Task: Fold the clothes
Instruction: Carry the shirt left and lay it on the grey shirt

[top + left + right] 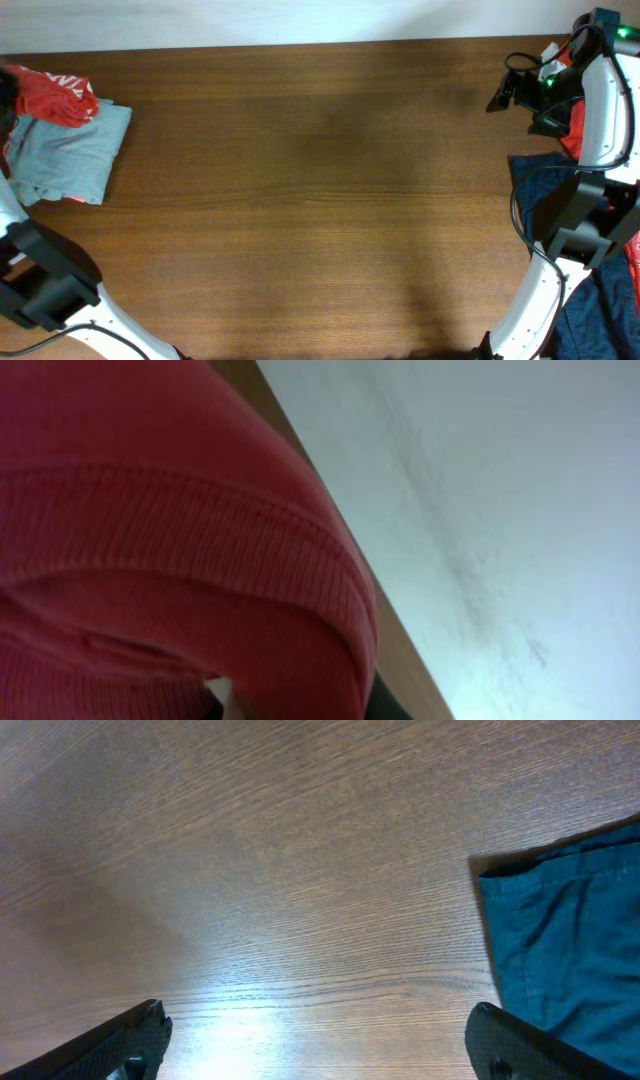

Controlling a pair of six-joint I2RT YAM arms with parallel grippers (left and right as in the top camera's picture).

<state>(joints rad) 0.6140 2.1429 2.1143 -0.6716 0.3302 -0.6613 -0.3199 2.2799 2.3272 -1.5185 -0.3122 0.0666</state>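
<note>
Red T-shirt (55, 92) held up by the left gripper over a grey-green garment (72, 152) at the far-left end of the table (320, 200); right gripper (318, 1042) gapes over bare wood.

Only the overhead view gives the layout: the red T-shirt hangs from the left gripper above the grey-green garment at the left, while a navy garment (545, 195) and another red garment (574, 130) lie under the right arm. The left wrist view shows only ribbed red knit pressed close to the lens, with the table's edge and a pale wall (500, 510) behind. The left gripper (6, 95) is mostly cut off at the overhead frame's edge beside the T-shirt, but it is closed and holding the cloth. The right wrist view shows its fingertips (130, 1038) spread wide, holding nothing and touching nothing, with the navy garment's edge just to their right.
</note>
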